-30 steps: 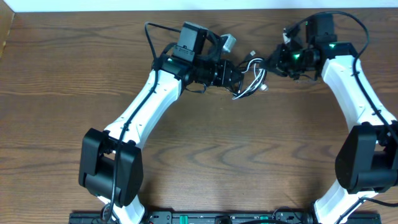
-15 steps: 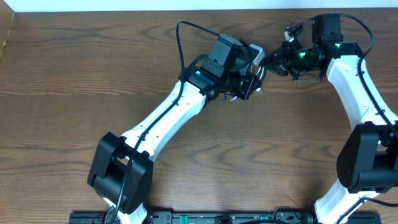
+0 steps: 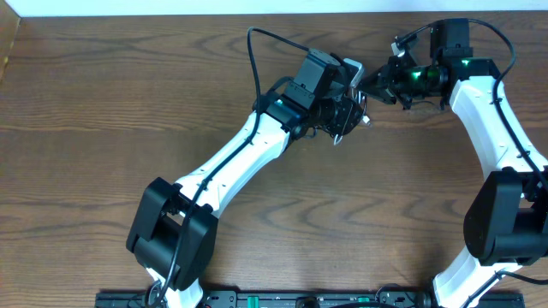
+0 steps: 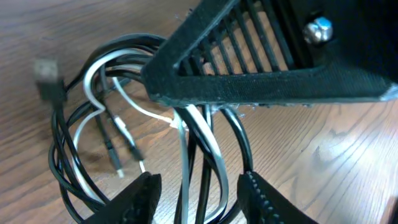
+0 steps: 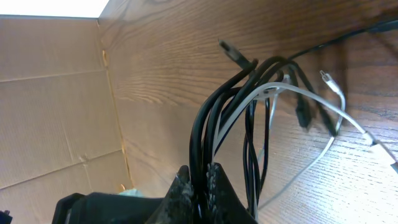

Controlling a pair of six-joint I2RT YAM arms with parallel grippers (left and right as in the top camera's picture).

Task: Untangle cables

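Where the two arms meet: upper middle-right of the overhead view, above the brown wooden table (image 3: 103,128), wrists nearly nose to nose.
Tangle location: directly between and under the two wrists. From overhead only a few loops and a pale plug end peek out below the left wrist.
Black cable (image 4: 59,152): several loops. In the left wrist view they fill the left half of the frame and hang above the wood, and some strands rise toward the top centre.
White cable (image 4: 93,71): threaded through the black loops. One strand runs down the centre of the left wrist view beside the black ones.
Plug ends: a blurred rectangular plug (image 4: 46,71) at the upper left of the left wrist view, and two small slim plugs (image 4: 118,162) lying inside the loops.
Left pincer (image 4: 196,190): fingers spread at the bottom edge of its own view. Black and white strands pass through the gap, and I cannot tell whether they touch the pads.
Right pincer (image 5: 198,180): fingertips pressed together on a bunch of black strands at the bottom centre of its view, with the tangle fanning out toward the right of the frame.
Backdrop: cardboard wall (image 5: 56,93) along the left of the right wrist view.
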